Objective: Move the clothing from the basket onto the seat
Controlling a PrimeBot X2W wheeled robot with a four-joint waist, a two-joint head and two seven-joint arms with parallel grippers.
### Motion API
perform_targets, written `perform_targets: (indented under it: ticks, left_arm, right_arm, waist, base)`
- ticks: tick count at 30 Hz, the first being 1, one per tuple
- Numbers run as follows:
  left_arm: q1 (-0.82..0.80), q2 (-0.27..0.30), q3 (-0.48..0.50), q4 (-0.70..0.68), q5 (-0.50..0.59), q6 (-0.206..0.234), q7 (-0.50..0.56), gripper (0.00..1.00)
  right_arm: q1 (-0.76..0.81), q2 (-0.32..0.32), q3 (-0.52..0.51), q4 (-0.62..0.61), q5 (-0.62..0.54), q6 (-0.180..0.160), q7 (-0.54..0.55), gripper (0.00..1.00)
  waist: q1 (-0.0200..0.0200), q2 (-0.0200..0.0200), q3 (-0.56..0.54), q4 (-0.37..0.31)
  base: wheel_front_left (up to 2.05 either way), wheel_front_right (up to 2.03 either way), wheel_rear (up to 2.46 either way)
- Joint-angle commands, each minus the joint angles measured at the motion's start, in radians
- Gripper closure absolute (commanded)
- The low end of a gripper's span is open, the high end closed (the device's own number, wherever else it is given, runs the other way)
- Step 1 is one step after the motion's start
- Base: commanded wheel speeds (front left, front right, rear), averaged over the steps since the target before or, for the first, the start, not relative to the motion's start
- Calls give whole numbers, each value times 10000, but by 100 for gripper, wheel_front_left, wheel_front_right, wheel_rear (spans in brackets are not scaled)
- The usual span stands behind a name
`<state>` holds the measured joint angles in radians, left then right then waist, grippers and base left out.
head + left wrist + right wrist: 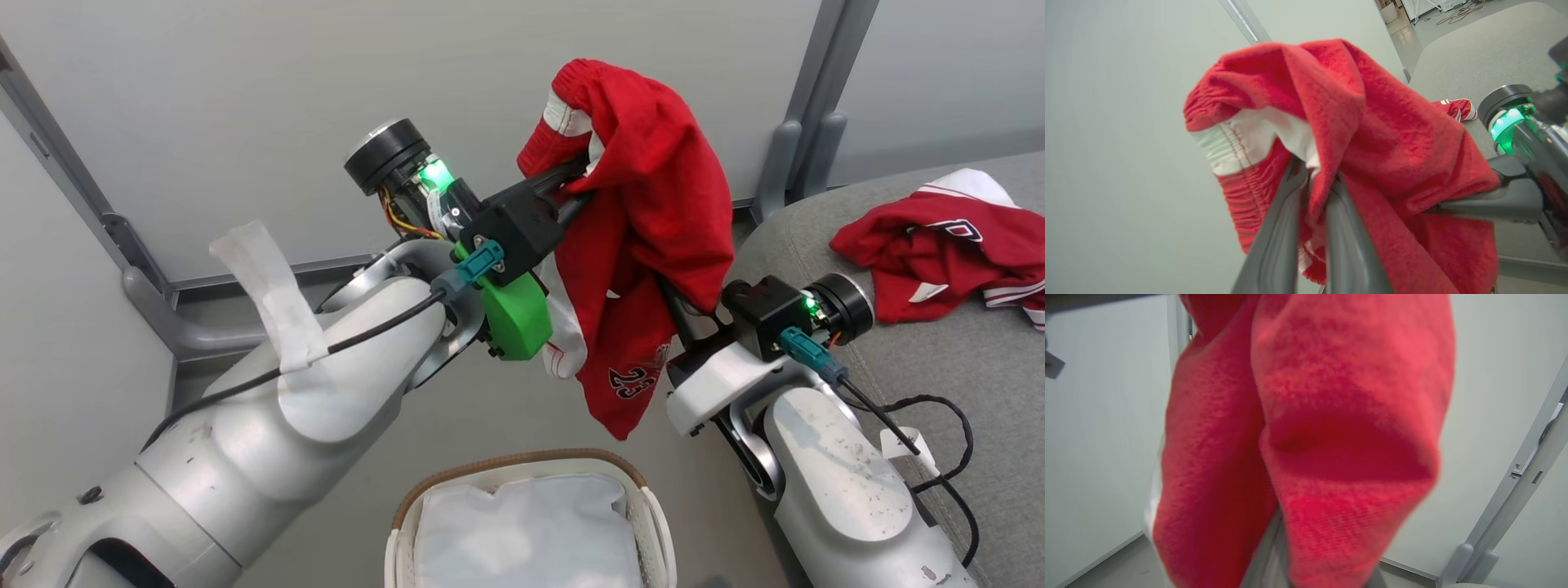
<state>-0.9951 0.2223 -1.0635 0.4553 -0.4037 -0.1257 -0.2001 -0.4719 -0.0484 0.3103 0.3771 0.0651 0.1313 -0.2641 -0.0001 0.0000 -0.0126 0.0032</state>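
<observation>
Fabric buries both tips: left gripper [1316, 173] and right gripper [1443, 205] pinch the red garment [653, 212] above the basket [522, 461]; second garment [939, 245] lies on the seat [963, 376].

23 printed near lower edge of hanging red garment [653, 212]; emblem [964, 231] on second garment [906, 261] illegible.

**Free room:** the bare near part of the seat [988, 351], in front of the lying garment [939, 245] at its far edge.

**Obstacles:**
- The hanging garment [653, 245] spans the left pincer [575, 175] and right pincer [673, 302], both closed on it, above the basket [506, 461].
- A black cable [931, 398] loops over the seat's near edge.
- A grey post [796, 155] stands at its far corner.
</observation>
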Motion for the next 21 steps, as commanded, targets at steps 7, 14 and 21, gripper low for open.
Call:
perform_targets:
  ticks: [7, 14, 21]
  left_arm:
    - [932, 197, 320, 172, -567, 337, -335, 100]
    - [2065, 69, 730, 354, -985, 730, -603, 0]
    - [3502, -153, 1496, 197, -1071, 1003, -648, 0]
  right_arm:
    - [-84, -37, -38, -28, -74, -11, -5, 100]
    - [-133, -38, -317, -45, -175, -11, -5, 100]
    - [-165, -35, -890, -133, -367, -11, -5, 100]
  waist:
    - [1, 0, 89, -117]
    - [1, 0, 169, -170]
    - [1, 0, 256, -131]
  base:
    - [0, 0, 0]
    - [0, 0, 0]
    - [0, 0, 0]
